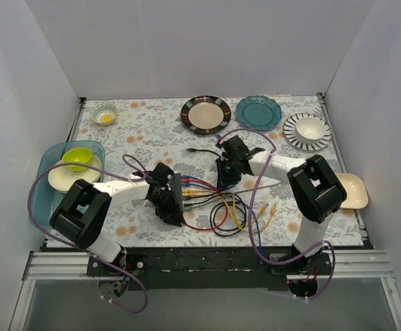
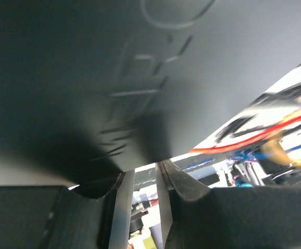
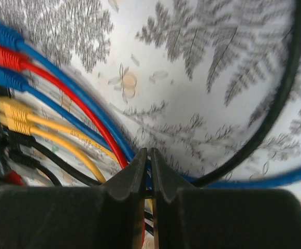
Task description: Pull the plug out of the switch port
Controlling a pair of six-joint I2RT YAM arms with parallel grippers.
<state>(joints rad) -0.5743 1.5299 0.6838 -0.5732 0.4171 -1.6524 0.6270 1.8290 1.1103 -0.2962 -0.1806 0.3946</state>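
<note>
Switch: a flat matte black box [image 2: 88, 78] near the middle of the table [image 1: 152, 131], lying under the left gripper [image 2: 141, 170]. In the left wrist view its dark top fills most of the frame, and its raised lettering is too blurred to read.

Left gripper: down on the switch with its fingers [image 2: 186, 189] spread by a narrow gap. Light shows through the gap and nothing is seen clamped in it. The tips sit right at the edge of the box.

Plugs [image 3: 8, 78]: a row seated in the switch's sockets, at 9 o'clock in the right wrist view. From the top they are blue, red, blue, two yellow, then black.

Right gripper [image 3: 148, 155]: at about 2 o'clock from the switch in the top view, low over the fern-print cloth [image 3: 202, 78]. Its fingers are pressed almost together and pinch the blue cable [image 3: 46, 58] a little way out from the plugs. Blue shows in the slit between the tips.

Which blue plug that cable belongs to: cannot tell, because both blue leads run together toward the tips.

Red cable [image 3: 72, 104]: runs alongside the blue one to the left-hand finger. Whether it is caught too cannot be told.

Black cable [image 3: 290, 78]: sweeps round at 3 o'clock and passes on behind the right-hand finger and under the fingertips.

Coil [image 1: 228, 215]: slack red, yellow and black loops on the table at 6 o'clock from the right gripper.
</note>
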